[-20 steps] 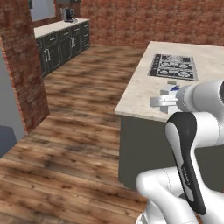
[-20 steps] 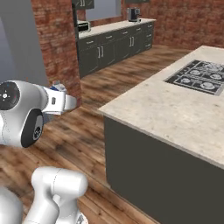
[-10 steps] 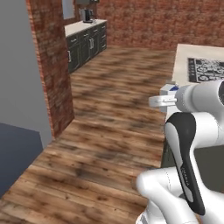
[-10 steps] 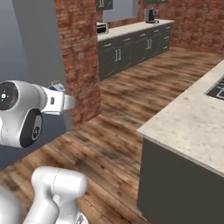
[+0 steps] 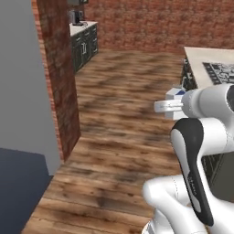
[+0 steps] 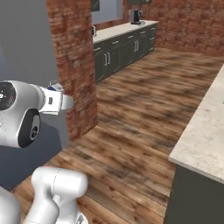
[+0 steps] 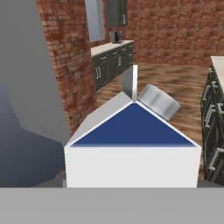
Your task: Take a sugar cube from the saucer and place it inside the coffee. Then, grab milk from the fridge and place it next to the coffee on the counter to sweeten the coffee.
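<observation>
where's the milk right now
The milk sits in the gripper, carried above the wood floor between the brick pillar and the island counter.

The milk (image 7: pixel 131 148) looks like smooth matt card, white with a flat blue gable and a dull grey metal-looking cap. The floor (image 5: pixel 132 91) is streaky brown wood planks with a faint sheen, and the pillar (image 6: pixel 74 57) is rough red brick. The island counter (image 6: pixel 205 131) at the right is pale speckled stone, matt.

No readable text, label or number on anything
</observation>
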Controlling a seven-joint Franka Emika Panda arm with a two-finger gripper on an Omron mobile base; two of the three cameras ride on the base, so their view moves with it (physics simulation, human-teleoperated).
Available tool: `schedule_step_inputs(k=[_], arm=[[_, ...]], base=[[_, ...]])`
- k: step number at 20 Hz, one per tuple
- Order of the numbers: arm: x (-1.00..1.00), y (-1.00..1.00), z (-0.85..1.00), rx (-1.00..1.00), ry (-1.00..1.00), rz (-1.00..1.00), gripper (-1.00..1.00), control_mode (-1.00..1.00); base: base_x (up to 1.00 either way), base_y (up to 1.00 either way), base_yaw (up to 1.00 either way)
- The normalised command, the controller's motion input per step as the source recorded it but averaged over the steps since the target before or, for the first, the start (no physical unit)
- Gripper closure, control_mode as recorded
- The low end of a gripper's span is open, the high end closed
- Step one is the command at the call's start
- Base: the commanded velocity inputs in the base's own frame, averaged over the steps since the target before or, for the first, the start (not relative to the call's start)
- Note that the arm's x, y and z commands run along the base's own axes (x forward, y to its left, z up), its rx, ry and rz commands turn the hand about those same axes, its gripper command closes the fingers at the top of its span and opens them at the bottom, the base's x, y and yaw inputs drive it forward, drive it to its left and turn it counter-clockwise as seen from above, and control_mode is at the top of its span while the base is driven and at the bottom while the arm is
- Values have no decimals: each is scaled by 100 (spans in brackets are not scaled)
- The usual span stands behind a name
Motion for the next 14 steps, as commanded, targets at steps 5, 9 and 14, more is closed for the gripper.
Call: schedule_step_inputs(k=[5, 9, 14], arm=[[0, 0, 0, 0, 0, 0, 100, 100], [0, 0, 0, 0, 0, 0, 100, 100], [0, 0, 0, 0, 0, 0, 100, 100]], base=[[100, 47, -43], [100, 22, -38], [100, 9, -26]])
